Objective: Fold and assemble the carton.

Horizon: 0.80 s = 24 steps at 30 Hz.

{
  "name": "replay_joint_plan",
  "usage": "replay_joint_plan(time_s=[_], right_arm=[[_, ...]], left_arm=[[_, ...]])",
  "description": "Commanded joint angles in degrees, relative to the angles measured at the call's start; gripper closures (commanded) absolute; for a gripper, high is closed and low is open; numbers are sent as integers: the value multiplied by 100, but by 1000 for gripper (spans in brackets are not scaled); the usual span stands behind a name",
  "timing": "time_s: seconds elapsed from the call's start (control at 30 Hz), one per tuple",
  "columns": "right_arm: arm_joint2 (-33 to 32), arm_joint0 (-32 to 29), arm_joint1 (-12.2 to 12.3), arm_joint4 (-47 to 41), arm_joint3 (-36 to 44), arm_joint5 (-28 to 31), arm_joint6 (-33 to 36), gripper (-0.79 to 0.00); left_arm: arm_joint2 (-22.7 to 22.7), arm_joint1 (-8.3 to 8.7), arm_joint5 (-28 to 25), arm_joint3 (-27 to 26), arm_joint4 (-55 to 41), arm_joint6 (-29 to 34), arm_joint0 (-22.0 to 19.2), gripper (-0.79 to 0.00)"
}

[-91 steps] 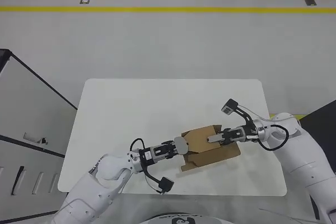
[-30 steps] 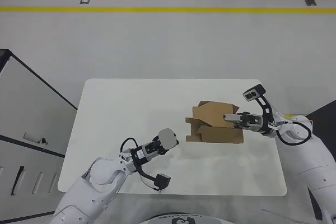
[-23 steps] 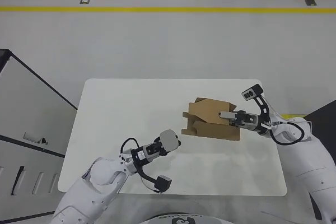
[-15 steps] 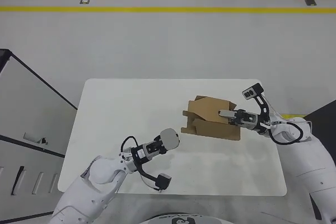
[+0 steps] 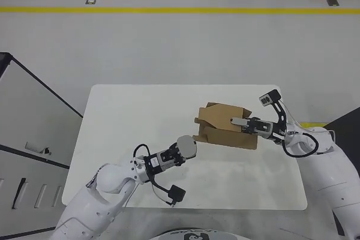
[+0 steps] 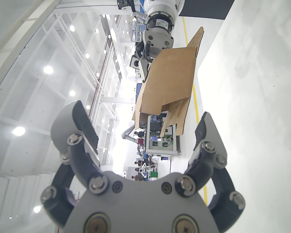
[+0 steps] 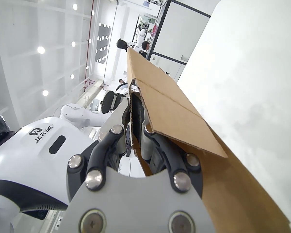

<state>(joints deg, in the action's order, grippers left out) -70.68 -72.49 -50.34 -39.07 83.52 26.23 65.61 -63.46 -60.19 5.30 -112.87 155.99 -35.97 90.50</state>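
Note:
A brown cardboard carton (image 5: 223, 125) is held up over the right half of the white table (image 5: 138, 120), its flaps loose at the left end. My right gripper (image 5: 235, 121) is shut on the carton's upper wall; in the right wrist view the carton wall (image 7: 165, 103) is pinched between the fingers (image 7: 146, 144). My left gripper (image 5: 192, 143) is open, a short way in front and left of the carton's hanging flaps. Seen from the left wrist, the carton (image 6: 171, 78) hangs beyond the spread left gripper (image 6: 145, 127), apart from it.
A grey cabinet (image 5: 18, 126) stands off the table's left side. A yellow floor line (image 5: 180, 10) runs behind the table. The table's left and near parts are bare.
The right gripper has carried the carton from the near middle of the table up and back-right, then slightly left. The left gripper let go, drew back, and has now come closer to the flaps.

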Motion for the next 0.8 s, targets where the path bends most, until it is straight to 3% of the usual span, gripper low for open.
replay_joint_plan(time_s=[0.0, 0.17, 0.27, 0.57, 0.67, 0.77], right_arm=[[8, -21, -6, 49, 72, 5, -82, 0], [-77, -134, -11, 432, 241, 232, -326, 0], [-133, -171, -13, 594, 279, 389, -390, 0], [-151, -192, -19, 635, 286, 446, -450, 0], [-161, -232, -26, 757, 392, 459, -586, 0], [-235, -292, -21, 1001, 476, 600, -678, 0]], left_arm=[[-17, 0, -232, 30, 47, 201, -3, -785], [-65, -21, -1499, -84, -1016, 345, -122, -785], [-134, -36, -1981, -83, -1716, 375, -220, -785], [-168, -53, -2028, -29, -2037, 536, -215, -785], [-207, -82, -3060, 7, -2885, 1203, -292, -785], [-262, -118, -3772, 126, -4091, 1216, -448, -785]])
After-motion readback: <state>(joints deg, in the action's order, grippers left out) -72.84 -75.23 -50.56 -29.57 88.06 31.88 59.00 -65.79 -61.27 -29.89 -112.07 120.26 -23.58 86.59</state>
